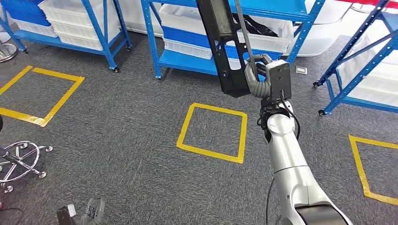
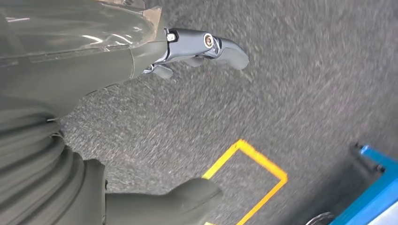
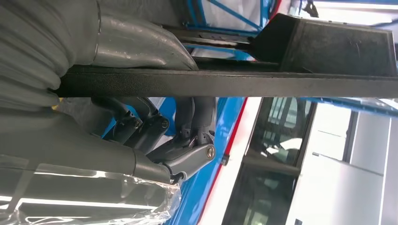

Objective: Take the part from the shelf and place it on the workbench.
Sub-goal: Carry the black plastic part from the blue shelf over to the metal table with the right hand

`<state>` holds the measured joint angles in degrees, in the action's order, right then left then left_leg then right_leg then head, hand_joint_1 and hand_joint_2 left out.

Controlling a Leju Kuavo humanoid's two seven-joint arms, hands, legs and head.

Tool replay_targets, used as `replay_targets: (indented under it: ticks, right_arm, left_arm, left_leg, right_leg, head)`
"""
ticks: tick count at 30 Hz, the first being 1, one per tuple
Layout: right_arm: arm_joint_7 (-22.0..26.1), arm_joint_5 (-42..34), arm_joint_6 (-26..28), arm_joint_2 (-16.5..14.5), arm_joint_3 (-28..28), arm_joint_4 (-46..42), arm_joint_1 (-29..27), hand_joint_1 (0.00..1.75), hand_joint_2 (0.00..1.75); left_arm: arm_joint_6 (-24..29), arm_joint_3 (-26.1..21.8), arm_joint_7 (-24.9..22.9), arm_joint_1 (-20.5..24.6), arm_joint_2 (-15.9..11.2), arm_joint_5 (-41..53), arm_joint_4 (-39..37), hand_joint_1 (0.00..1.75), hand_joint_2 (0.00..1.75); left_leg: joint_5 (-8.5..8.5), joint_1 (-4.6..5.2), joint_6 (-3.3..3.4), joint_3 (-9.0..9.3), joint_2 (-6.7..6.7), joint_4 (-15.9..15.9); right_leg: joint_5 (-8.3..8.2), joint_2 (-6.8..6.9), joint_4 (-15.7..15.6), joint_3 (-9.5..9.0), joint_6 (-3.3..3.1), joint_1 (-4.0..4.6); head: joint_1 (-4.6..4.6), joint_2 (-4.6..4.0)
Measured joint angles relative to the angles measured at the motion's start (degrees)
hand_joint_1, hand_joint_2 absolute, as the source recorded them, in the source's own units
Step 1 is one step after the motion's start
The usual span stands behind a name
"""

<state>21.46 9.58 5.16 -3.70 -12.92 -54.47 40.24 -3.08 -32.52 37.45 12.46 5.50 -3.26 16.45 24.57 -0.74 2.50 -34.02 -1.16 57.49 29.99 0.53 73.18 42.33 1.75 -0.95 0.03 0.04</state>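
Note:
My right hand [image 1: 257,77] grips a long black flat part [image 1: 224,42] near its lower end and holds it raised, leaning slightly, in front of the middle blue shelf [image 1: 187,61]. In the right wrist view the black part [image 3: 234,83] runs across the picture as a dark edge, with the thumb on one side and the dark fingers [image 3: 187,136] curled around the other. My left hand [image 2: 202,44] hangs low over the grey carpet with its fingers apart and nothing in it; the left hand [image 1: 91,211] also peeks in at the lower edge of the head view.
Blue shelves with white bins [image 1: 70,18] stand at the back left, middle and right [image 1: 371,70]. Yellow tape squares [image 1: 213,132] mark the grey carpet. A chrome stool base [image 1: 21,159] with castors stands at the left edge.

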Motion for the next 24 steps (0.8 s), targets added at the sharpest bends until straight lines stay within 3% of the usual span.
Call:
replay_targets:
  ticks: [1,2,4,6,7,9,10,12,14,15,16,17,18,21,22,24]
  right_arm:
    - [0.00,0.07,0.00,0.06,0.00,0.10,-0.20,1.75,1.75]
    - [0.00,0.13,0.00,0.10,0.00,0.16,-0.38,1.75,1.75]
    - [0.00,0.16,0.00,0.12,0.00,0.20,-0.48,1.75,1.75]
    - [0.03,0.18,0.00,0.13,-0.01,0.20,-0.36,1.75,1.75]
    - [0.05,0.20,0.00,0.09,-0.03,0.20,-0.32,1.75,1.75]
    - [0.09,0.28,0.00,-0.06,-0.08,0.20,-0.27,1.75,1.75]
    - [0.09,0.30,0.00,-0.18,-0.10,0.19,-0.23,1.75,1.75]
    - [0.07,0.39,-0.08,-0.49,-0.12,0.15,-0.07,1.75,1.75]
    - [-0.02,0.55,-0.16,-0.69,-0.13,0.10,0.04,1.75,1.75]
    - [-0.09,0.63,-0.16,-0.69,-0.13,0.09,0.04,1.75,1.75]
    - [-0.15,0.69,-0.17,-0.67,-0.13,0.09,0.01,1.75,1.75]
    - [-0.20,0.77,-0.17,-0.67,-0.15,0.08,-0.03,1.75,1.75]
    - [-0.26,0.87,-0.17,-0.67,-0.20,0.04,-0.07,1.75,1.75]
    - [-0.36,1.15,-0.17,-0.57,-0.28,-0.44,-0.04,1.75,1.75]
    - [-0.36,1.19,-0.17,-0.50,-0.29,-0.64,0.01,1.75,1.75]
    - [-0.38,1.24,-0.17,-0.36,-0.33,-0.89,0.00,1.75,1.75]
  left_arm:
    - [0.00,0.00,-0.01,-0.11,0.01,-0.04,-0.01,0.00,1.75]
    - [0.00,0.00,-0.01,-0.22,0.02,-0.08,-0.01,0.00,1.75]
    - [0.00,0.00,-0.01,-0.32,0.04,-0.14,-0.02,0.00,1.75]
    - [0.00,0.00,-0.02,-0.33,0.09,-0.17,-0.02,0.00,1.75]
    - [0.00,0.00,-0.02,-0.37,0.10,-0.18,-0.03,0.00,1.75]
    - [0.01,0.00,-0.01,-0.47,0.09,-0.20,-0.05,0.00,1.75]
    - [0.02,0.00,0.02,-0.55,0.05,-0.21,-0.07,0.00,1.75]
    - [0.07,0.00,0.12,-0.57,-0.09,-0.28,-0.09,0.00,1.75]
    - [0.22,-0.01,0.23,-0.51,-0.26,-0.44,-0.10,0.00,1.75]
    - [0.37,-0.01,0.26,-0.53,-0.30,-0.52,-0.11,0.00,1.75]
    - [0.51,-0.01,0.27,-0.60,-0.33,-0.58,-0.11,0.00,1.75]
    - [0.63,-0.01,0.27,-0.66,-0.35,-0.62,-0.11,0.00,1.75]
    - [0.70,0.00,0.27,-0.67,-0.40,-0.64,-0.11,0.00,1.75]
    - [0.72,0.01,0.28,-0.47,-0.50,-0.71,-0.10,0.00,1.75]
    - [0.73,0.01,0.29,-0.39,-0.49,-0.73,-0.10,0.00,1.75]
    - [0.74,0.02,0.31,-0.39,-0.46,-0.76,-0.10,0.00,1.75]
  left_leg:
    - [-0.05,0.15,0.05,-0.09,-0.71,0.02]
    - [-0.07,0.29,0.06,-0.11,-1.45,0.05]
    - [-0.09,0.51,0.03,-0.08,-2.79,0.12]
    - [-0.15,0.71,-0.27,-0.33,-3.81,0.19]
    - [-0.23,0.68,-0.52,-0.55,-4.20,0.17]
    - [-0.47,0.56,-1.18,-0.88,-4.99,-0.03]
    - [-0.37,0.55,-1.47,-1.04,-4.91,0.03]
    - [1.34,0.69,-2.07,-2.46,-2.92,2.65]
    - [4.74,0.48,-2.69,-6.10,-0.28,9.73]
    - [6.04,0.22,-3.01,-8.08,0.32,13.41]
    - [6.47,-0.06,-3.31,-9.41,0.67,15.68]
    - [5.88,-0.35,-3.56,-9.67,0.96,15.81]
    - [4.29,-0.63,-3.76,-8.63,1.41,13.51]
    - [-0.17,-0.76,-3.87,-2.75,4.33,2.43]
    - [-0.53,-0.60,-3.66,-1.82,4.78,0.74]
    - [-0.62,-0.20,-2.84,-1.70,3.78,0.28]
  right_leg:
    - [0.43,-0.22,1.69,0.69,0.11,0.12]
    - [-0.12,-0.41,0.92,0.22,0.29,0.25]
    - [-3.27,-1.50,-6.75,-3.52,0.48,0.43]
    - [-5.64,-3.07,-13.73,-6.96,0.03,0.61]
    - [-6.03,-3.46,-15.17,-7.64,-0.29,0.75]
    - [-6.12,-2.68,-15.62,-7.82,-0.77,0.84]
    - [-6.27,-2.20,-15.94,-7.98,-1.02,0.55]
    - [-6.53,-1.15,-16.73,-8.43,-1.76,-0.11]
    - [-6.50,-0.11,-17.02,-8.66,-2.33,-0.27]
    - [-6.45,0.43,-17.02,-8.66,-2.48,-0.26]
    - [-6.41,0.97,-17.01,-8.64,-2.51,-0.28]
    - [-6.37,1.51,-16.98,-8.63,-2.51,-0.32]
    - [-6.31,2.02,-16.93,-8.64,-2.41,-0.39]
    - [-5.72,3.39,-16.33,-8.59,-1.50,-0.09]
    - [-5.55,3.82,-16.12,-8.56,-1.12,0.19]
    - [-5.44,4.87,-16.10,-8.65,-0.41,0.54]
  head:
    - [0.05,0.00]
    - [0.10,0.00]
    - [0.17,0.00]
    - [0.06,0.00]
    - [-0.02,0.00]
    - [-0.03,0.00]
    - [-0.03,0.00]
    - [-0.28,0.00]
    - [-0.66,0.00]
    - [-0.80,0.00]
    - [-0.84,0.00]
    - [-0.88,0.00]
    - [-0.91,0.00]
    - [-1.06,0.00]
    - [-0.97,0.00]
    - [-0.67,0.00]
